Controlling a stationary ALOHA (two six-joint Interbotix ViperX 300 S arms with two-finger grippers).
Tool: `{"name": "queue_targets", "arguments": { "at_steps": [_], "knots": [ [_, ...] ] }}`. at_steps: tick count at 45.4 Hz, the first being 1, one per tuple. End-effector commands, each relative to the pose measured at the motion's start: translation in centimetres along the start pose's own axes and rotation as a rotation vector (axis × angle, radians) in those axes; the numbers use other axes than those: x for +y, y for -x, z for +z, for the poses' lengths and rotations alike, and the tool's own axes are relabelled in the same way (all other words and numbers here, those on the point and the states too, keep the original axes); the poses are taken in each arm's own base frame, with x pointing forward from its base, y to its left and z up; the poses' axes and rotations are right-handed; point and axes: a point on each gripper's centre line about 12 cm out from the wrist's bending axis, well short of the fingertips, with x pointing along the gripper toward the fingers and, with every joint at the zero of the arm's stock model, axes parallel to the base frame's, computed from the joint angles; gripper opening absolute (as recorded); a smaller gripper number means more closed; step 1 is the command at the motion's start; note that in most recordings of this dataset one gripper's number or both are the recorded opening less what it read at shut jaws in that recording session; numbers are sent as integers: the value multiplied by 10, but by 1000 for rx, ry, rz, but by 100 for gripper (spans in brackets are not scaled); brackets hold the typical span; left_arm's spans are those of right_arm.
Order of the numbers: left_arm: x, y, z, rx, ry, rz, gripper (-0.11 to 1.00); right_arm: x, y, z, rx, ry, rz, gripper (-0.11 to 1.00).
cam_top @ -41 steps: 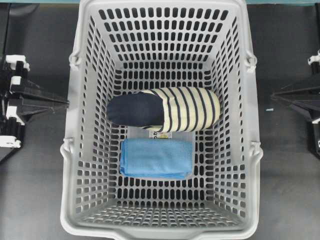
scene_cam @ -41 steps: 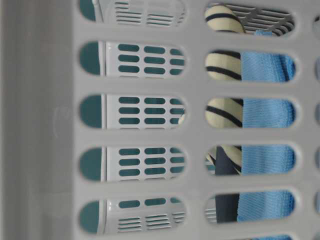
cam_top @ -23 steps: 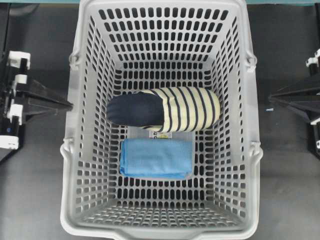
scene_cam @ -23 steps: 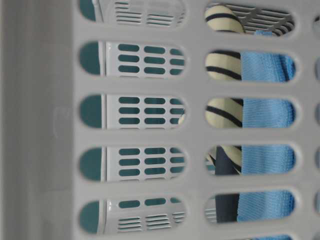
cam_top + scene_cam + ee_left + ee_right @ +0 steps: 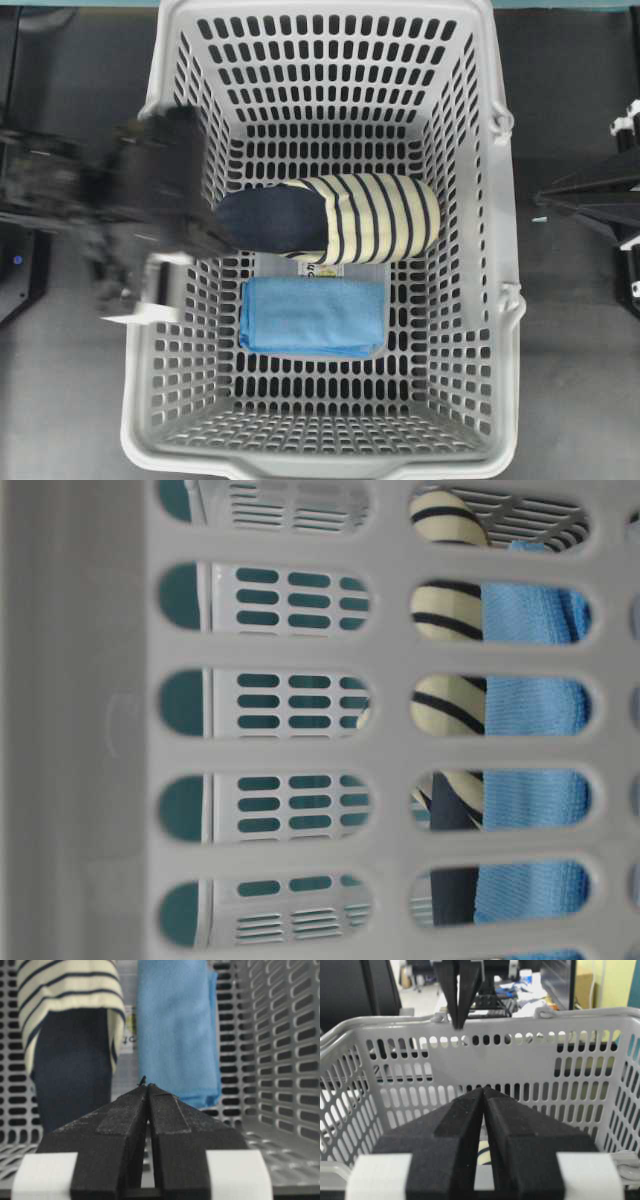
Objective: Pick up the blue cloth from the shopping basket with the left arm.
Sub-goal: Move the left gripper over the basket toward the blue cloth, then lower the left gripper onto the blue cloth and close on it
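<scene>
The blue cloth [image 5: 313,317] lies folded on the floor of the shopping basket [image 5: 506,200], in front of a navy-and-cream striped fabric item [image 5: 330,218]. My left arm is motion-blurred over the basket's left rim. Its gripper [image 5: 222,243] hangs inside the left wall, beside the striped item's navy end. In the left wrist view the left gripper [image 5: 147,1085] is shut and empty, above and short of the cloth [image 5: 175,1030]. The cloth also shows through the wall slots in the table-level view [image 5: 530,705]. My right gripper [image 5: 483,1089] is shut and empty outside the basket's right wall [image 5: 540,197].
A white printed label [image 5: 320,268] lies on the basket floor between the striped item and the cloth. The slotted walls rise high on all sides. The front strip of the basket floor [image 5: 330,150] is bare. Dark tabletop [image 5: 80,400] flanks the basket.
My left arm has swung from its rest at the left edge over the basket's left rim and into the basket. The right arm, the cloth and the striped item have not moved.
</scene>
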Motion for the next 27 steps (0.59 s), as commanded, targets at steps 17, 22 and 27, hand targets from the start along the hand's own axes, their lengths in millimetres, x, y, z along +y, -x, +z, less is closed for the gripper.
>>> {"name": "queue_targets", "arguments": {
  "at_steps": [17,22,27],
  "knots": [
    [-9,-68,25,148,24,3,55,-1,-2,7,-20,-9,-8,1],
    [-9,-78,23,185,42,8,83,-2,-1,7,-20,-30,-9,15],
    [-11,-95,14,231,51,9,90,-3,-2,7,-19,-55,-15,50]
  ]
}}
